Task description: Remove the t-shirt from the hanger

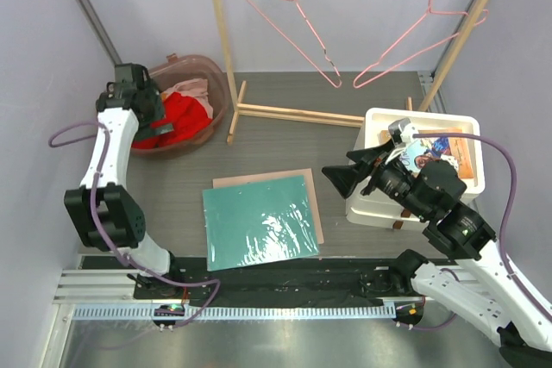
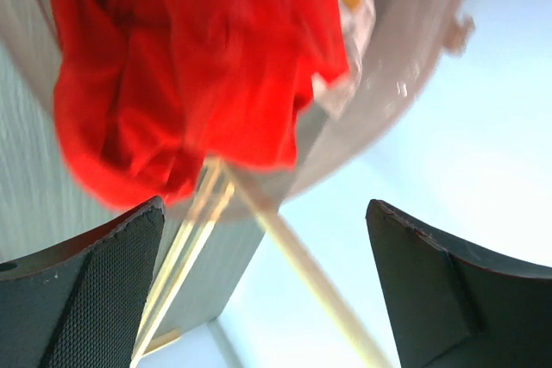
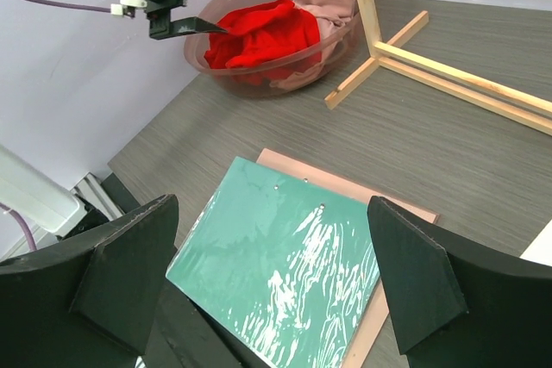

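The red t-shirt (image 1: pixel 184 115) (image 2: pixel 190 66) (image 3: pixel 259 34) is lying crumpled in deep, soft folds inside the translucent brownish basin (image 1: pixel 217 84) (image 3: pixel 285 77) at the far left of the table, bunching against a pale pink cloth (image 1: pixel 193 87) (image 3: pixel 332 6) that is sharing the basin. The left gripper (image 1: pixel 162 129) (image 2: pixel 266 213) (image 3: pixel 185 23) is hovering just over the shirt with its jaws spread wide, gripping nothing. Two pink wire hangers (image 1: pixel 312 36) are dangling bare from the metal rail behind. The right gripper (image 1: pixel 341 168) (image 3: pixel 272 204) is hanging with its jaws spread too, between the green mat (image 1: pixel 259 221) and the white box (image 1: pixel 379 122).
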`<state>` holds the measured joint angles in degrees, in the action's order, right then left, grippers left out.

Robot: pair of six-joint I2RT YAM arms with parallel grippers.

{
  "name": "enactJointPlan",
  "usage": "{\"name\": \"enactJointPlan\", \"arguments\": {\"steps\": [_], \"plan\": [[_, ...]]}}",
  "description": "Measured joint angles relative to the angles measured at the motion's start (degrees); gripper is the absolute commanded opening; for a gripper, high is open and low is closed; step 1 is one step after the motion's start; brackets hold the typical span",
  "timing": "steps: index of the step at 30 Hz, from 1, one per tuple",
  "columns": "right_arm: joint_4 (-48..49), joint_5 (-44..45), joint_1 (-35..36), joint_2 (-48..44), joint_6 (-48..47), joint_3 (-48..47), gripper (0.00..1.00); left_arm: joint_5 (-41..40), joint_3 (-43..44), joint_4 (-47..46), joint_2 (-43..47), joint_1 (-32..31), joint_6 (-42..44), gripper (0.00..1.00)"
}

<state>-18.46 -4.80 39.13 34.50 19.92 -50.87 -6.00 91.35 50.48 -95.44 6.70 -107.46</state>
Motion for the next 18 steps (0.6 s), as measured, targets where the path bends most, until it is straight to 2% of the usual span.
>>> {"name": "enactJointPlan", "arguments": {"steps": [5, 13, 16, 18], "plan": [[0.2, 1.1, 0.0, 1.7, 1.5, 0.0, 0.96, -1.2, -8.3, -2.8, 10.6, -5.7, 3.5, 0.98], [1.2, 3.3, 0.0, 4.9, 5.8, 0.0, 0.99, -4.4, -16.6, -14.7, 18.6, -30.0, 21.0, 0.99], [1.3, 5.1, 0.0, 4.6, 7.6, 0.0, 1.0, -4.2, -26.5, -23.0, 27.1, -36.4, 29.4, 1.0], [1.3, 5.9, 0.0, 4.0, 8.9, 0.0, 1.0, -0.5, -33.9, -29.5, 33.9, -38.4, 35.0, 1.0]]}}
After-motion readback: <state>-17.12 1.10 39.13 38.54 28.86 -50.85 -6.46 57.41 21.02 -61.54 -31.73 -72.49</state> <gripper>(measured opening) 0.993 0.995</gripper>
